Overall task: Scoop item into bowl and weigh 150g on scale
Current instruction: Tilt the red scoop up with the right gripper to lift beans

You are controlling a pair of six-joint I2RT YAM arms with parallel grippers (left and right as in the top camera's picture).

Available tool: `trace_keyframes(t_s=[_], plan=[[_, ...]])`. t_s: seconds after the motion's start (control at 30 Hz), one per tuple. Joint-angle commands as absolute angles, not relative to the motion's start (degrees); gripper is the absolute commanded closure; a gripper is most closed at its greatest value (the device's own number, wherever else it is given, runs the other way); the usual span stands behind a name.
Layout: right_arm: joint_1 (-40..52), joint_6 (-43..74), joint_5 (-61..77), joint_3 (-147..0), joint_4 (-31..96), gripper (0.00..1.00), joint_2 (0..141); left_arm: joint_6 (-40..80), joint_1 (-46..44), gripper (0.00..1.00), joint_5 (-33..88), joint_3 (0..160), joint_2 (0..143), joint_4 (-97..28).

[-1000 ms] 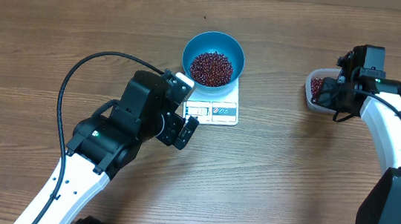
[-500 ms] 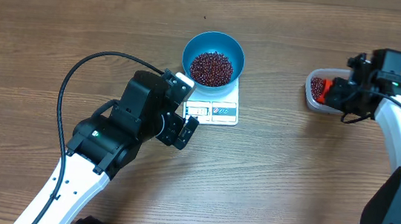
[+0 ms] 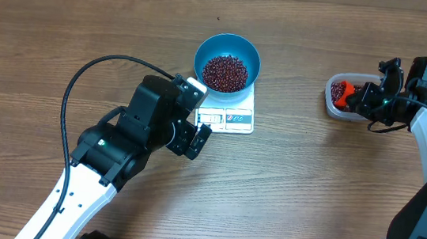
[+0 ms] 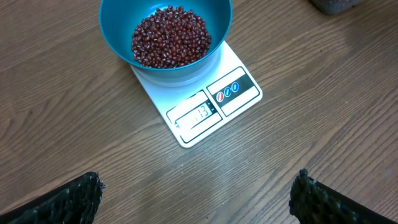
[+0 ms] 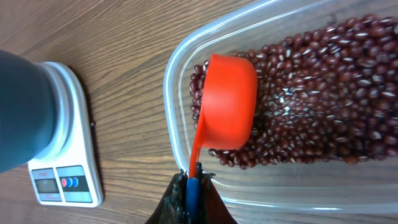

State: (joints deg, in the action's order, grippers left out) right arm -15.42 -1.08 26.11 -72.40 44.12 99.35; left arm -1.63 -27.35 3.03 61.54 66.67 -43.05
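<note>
The right pincer [image 5: 193, 186] has turned, clamped on the scoop [image 5: 227, 102] that rests on beans [image 5: 323, 93] in the tub [image 5: 180, 74]. The left pincer [image 4: 196, 196] gapes wide, empty, near the scale [image 3: 233, 118] carrying the bean-filled bowl [image 3: 229, 43].

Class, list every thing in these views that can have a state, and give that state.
bowl: upright on the scale, partly filled with beans.
scale: display showing digits, too blurred to read.
tub: open, holding more beans.
scoop: in the tub, on the beans.
left hand: open, empty.
right hand: shut on the scoop's handle.
</note>
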Motion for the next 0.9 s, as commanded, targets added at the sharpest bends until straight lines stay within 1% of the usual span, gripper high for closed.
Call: trace_keyframes(t_s=[0.0,0.17,0.47,0.67,0.87], plan=[[-16.58,-1.61,31.59,-72.31,43.79,0.96,101.01,-1.08,-27.51,0.00,3.90,62.89,67.07,-42.87],[-19.03,-1.63,34.89,-72.31,44.38,0.96,102.35,-1.08,-27.51,0.01,3.90,62.89,67.07,-42.89],[-22.00,-1.85,36.12,-72.31,45.98,0.96,102.41,-1.08,-27.51,0.00,3.90,62.89,67.07,-42.87],[-26.00,-2.04,44.77,-72.31,45.50,0.96,102.41,-1.08,-27.51,0.01,3.90,62.89,67.07,-42.87],[-29.21,-2.04,49.71,-72.31,45.58,0.96,102.41,-1.08,-27.51,0.00,3.90,62.89,67.07,-42.87]])
